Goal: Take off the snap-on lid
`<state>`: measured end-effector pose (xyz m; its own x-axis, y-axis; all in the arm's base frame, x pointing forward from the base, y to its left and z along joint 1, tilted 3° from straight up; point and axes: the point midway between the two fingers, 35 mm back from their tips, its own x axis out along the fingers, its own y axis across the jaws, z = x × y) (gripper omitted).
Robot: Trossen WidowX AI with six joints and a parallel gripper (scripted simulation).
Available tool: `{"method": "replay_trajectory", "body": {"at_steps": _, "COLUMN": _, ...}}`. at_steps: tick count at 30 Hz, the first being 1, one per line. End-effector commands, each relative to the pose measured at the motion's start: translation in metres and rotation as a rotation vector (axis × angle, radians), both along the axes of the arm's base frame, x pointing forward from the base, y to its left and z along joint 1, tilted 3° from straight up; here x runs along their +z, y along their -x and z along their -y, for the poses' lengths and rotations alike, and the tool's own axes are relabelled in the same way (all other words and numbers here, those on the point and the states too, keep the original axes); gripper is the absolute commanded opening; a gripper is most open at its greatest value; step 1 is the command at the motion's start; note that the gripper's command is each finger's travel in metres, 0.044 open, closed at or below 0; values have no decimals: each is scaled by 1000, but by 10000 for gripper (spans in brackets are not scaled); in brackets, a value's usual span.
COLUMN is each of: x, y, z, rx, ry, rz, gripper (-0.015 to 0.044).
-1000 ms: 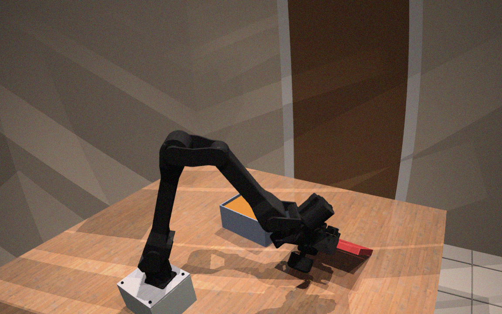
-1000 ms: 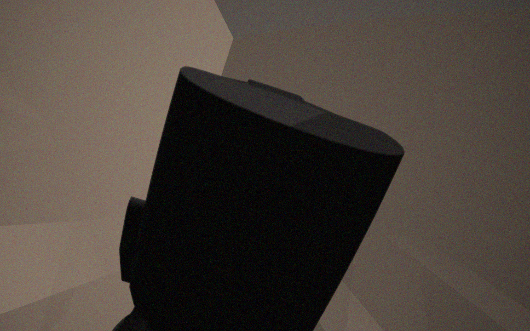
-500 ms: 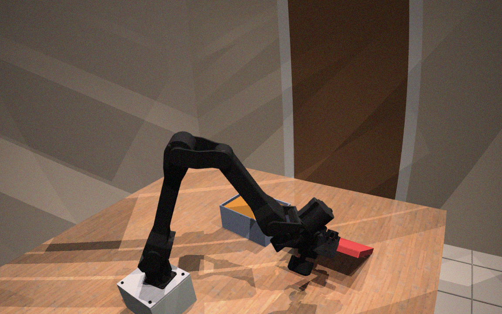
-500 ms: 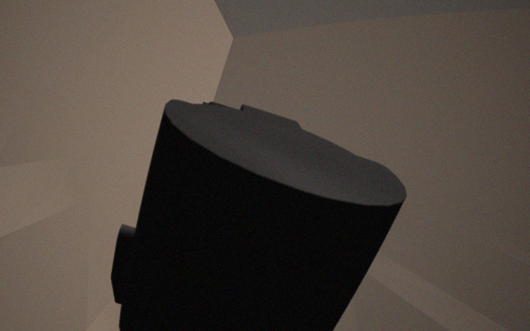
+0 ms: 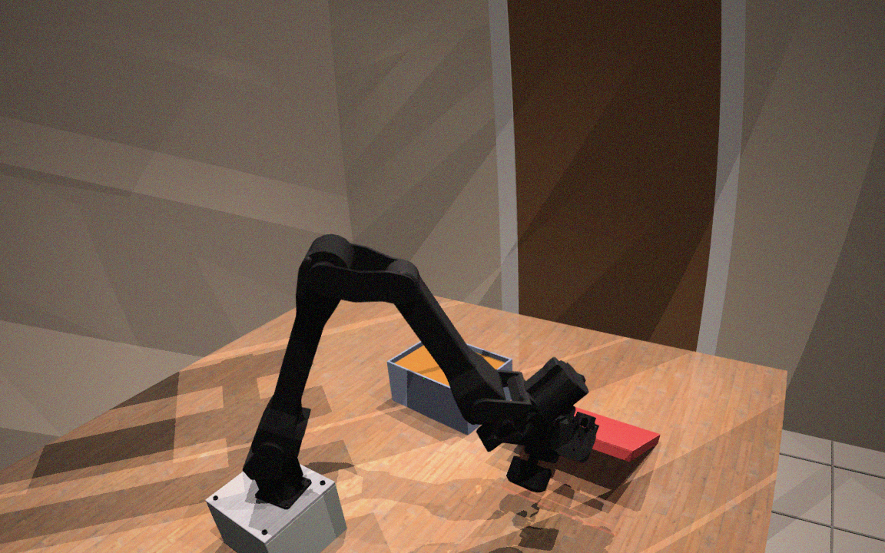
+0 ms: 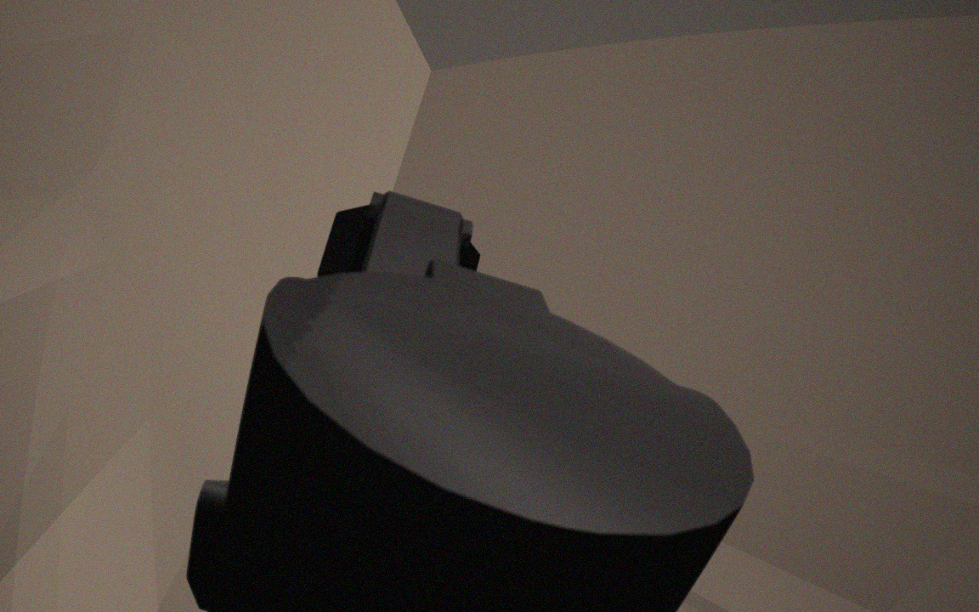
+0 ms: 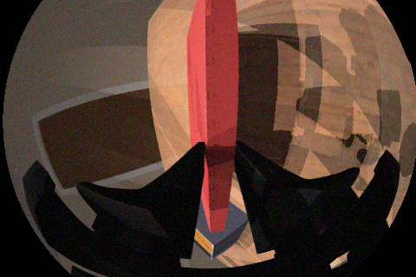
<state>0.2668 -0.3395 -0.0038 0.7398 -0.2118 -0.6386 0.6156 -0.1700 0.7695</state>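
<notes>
The red lid (image 5: 623, 437) (image 7: 221, 74) is off the box and hangs in the air to the right of it in the top view. Its broad face looks up and is somewhat tilted, with a dark shadow on the table under it. My gripper (image 7: 218, 147) is shut on the lid's edge, one finger on each side; in the top view the fingers partly hide the lid's near end. The blue-grey storage box (image 5: 429, 399) (image 7: 236, 223) stands upright and open on the table, orange inside. My forearm hides part of its rim.
The wooden table (image 5: 714, 392) carries the arm's metal base block (image 5: 294, 529) at the front left. The table's right edge lies beyond the lid. The exterior view shows only a dark arm part (image 6: 478, 426) against the walls.
</notes>
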Motion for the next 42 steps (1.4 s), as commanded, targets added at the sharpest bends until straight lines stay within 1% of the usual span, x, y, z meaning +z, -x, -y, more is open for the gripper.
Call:
{"method": "replay_trajectory", "body": {"at_steps": 1, "x": -14, "y": 3, "z": -4, "rx": -4, "ry": -22, "rz": -17, "gripper": 0}}
{"method": "replay_trajectory", "body": {"at_steps": 26, "x": -34, "y": 3, "z": -4, "rx": -4, "ry": -23, "rz": -17, "gripper": 0}}
{"method": "replay_trajectory", "body": {"at_steps": 27, "x": -23, "y": 1, "z": -2, "rx": -1, "ry": -11, "rz": -7, "gripper": 26}}
{"method": "replay_trajectory", "body": {"at_steps": 36, "x": -22, "y": 1, "z": -1, "rx": -4, "ry": -22, "rz": -17, "gripper": 263}}
{"method": "replay_trajectory", "body": {"at_steps": 37, "x": -22, "y": 1, "z": -1, "rx": -4, "ry": -22, "rz": -17, "gripper": 275}}
{"method": "replay_trajectory", "body": {"at_steps": 38, "x": -22, "y": 1, "z": -1, "rx": -4, "ry": -22, "rz": -17, "gripper": 275}}
{"method": "replay_trajectory", "body": {"at_steps": 42, "x": -23, "y": 7, "z": -4, "rx": -4, "ry": -22, "rz": -17, "gripper": 380}}
